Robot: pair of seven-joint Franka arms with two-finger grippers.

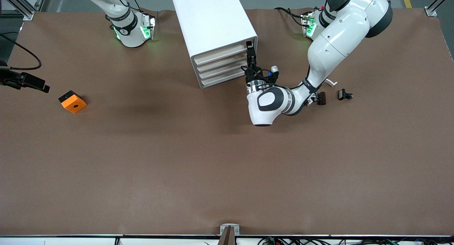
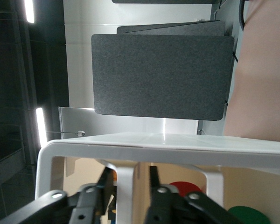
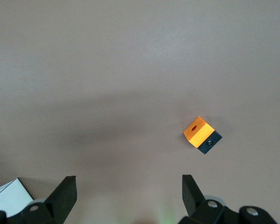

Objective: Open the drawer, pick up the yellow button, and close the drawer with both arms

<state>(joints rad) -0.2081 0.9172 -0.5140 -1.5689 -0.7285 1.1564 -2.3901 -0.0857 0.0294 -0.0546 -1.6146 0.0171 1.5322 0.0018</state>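
The left gripper (image 2: 127, 193) is closing on the white handle (image 2: 126, 186) of the top drawer (image 1: 220, 54) of the white drawer cabinet (image 1: 212, 21). The right gripper (image 3: 129, 193) waits, jaws spread, above the table (image 1: 177, 167) near the orange block (image 3: 202, 135). The button is not visible.

Button unseen; drawer (image 2: 186, 186) contents mostly hidden; right arm (image 1: 120, 14) cut off.

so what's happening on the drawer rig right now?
The left hand is at the white drawer unit, its fingers on either side of a drawer's white handle. All drawers look shut. The right arm waits, its hand open above bare table, the orange block lying untouched. No button is visible.
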